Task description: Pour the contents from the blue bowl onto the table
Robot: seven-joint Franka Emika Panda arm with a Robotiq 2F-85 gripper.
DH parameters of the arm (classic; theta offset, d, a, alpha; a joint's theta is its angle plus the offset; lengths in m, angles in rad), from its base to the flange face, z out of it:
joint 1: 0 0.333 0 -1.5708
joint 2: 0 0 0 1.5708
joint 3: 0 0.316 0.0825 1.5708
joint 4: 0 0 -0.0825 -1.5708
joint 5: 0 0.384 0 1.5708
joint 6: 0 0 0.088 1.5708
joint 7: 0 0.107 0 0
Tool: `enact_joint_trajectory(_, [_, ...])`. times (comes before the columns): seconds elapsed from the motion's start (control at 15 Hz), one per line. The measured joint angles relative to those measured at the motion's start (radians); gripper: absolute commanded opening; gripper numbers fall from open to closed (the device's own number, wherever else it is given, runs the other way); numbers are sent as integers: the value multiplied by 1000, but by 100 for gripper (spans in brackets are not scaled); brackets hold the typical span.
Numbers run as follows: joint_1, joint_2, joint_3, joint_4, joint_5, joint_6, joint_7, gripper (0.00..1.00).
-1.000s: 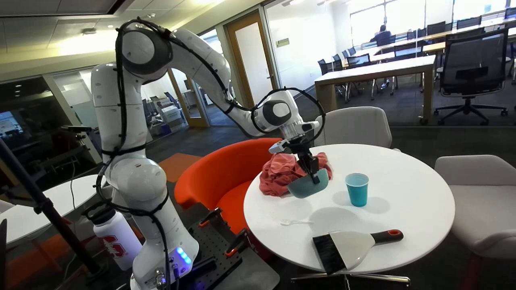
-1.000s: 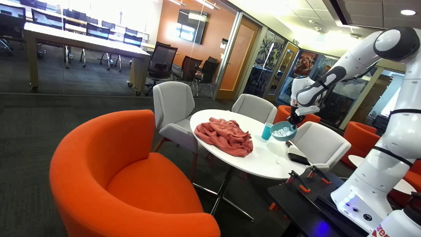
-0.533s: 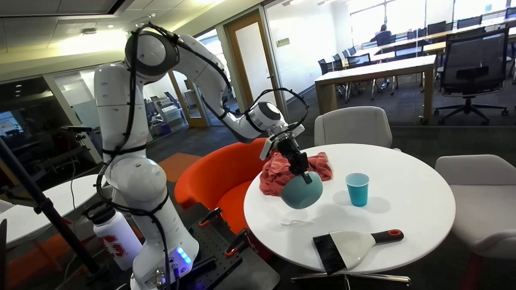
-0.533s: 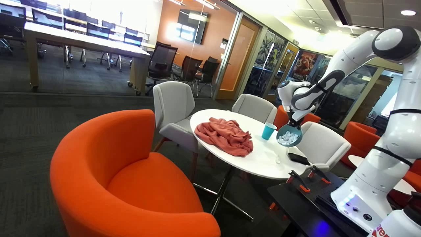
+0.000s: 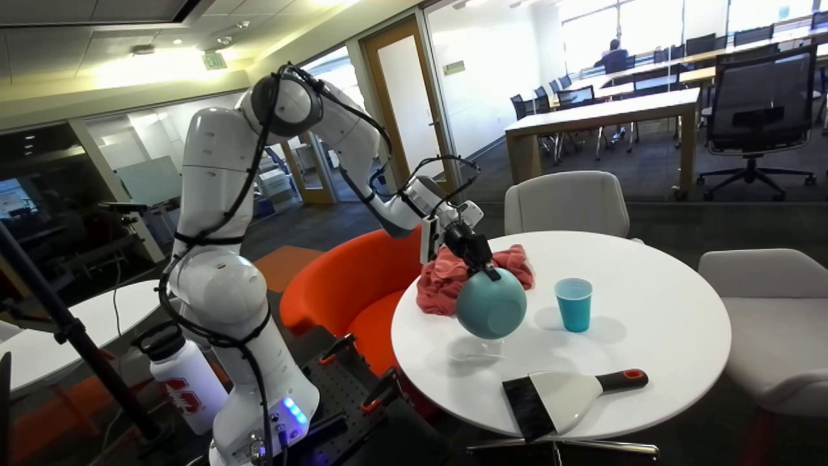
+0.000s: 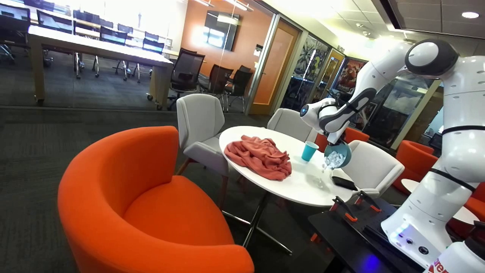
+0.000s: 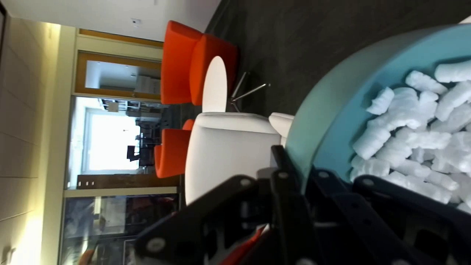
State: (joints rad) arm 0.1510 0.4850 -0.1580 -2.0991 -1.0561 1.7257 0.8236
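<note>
The blue bowl (image 5: 491,310) is in the air above the white round table (image 5: 653,285), steeply tilted. In an exterior view its underside faces the camera; in an exterior view its open side shows (image 6: 346,154). White foam pieces (image 6: 335,160) lie in it and bunch at its lower rim. A few blurred white bits show below that rim, above the table. In the wrist view the bowl (image 7: 331,95) holds many foam pieces (image 7: 408,143). My gripper (image 7: 302,173) is shut on the bowl's wall, one finger outside and one inside. The fingertip inside is partly hidden.
A blue cup (image 5: 574,307) stands on the table beside the bowl. A crumpled red cloth (image 6: 259,157) lies behind the bowl. A brush with black bristles (image 5: 569,401) and a white plastic utensil (image 5: 485,356) lie near the front. Chairs (image 6: 199,129) surround the table.
My gripper has rotated the bowl from a slight tilt to a steep one. The foam pieces have slid toward the lower rim, and white bits now show below it.
</note>
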Motion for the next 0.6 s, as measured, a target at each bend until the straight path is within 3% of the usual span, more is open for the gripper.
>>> enact_joint_trajectory(0.6, [-35, 226, 21, 184, -140, -188, 9, 2])
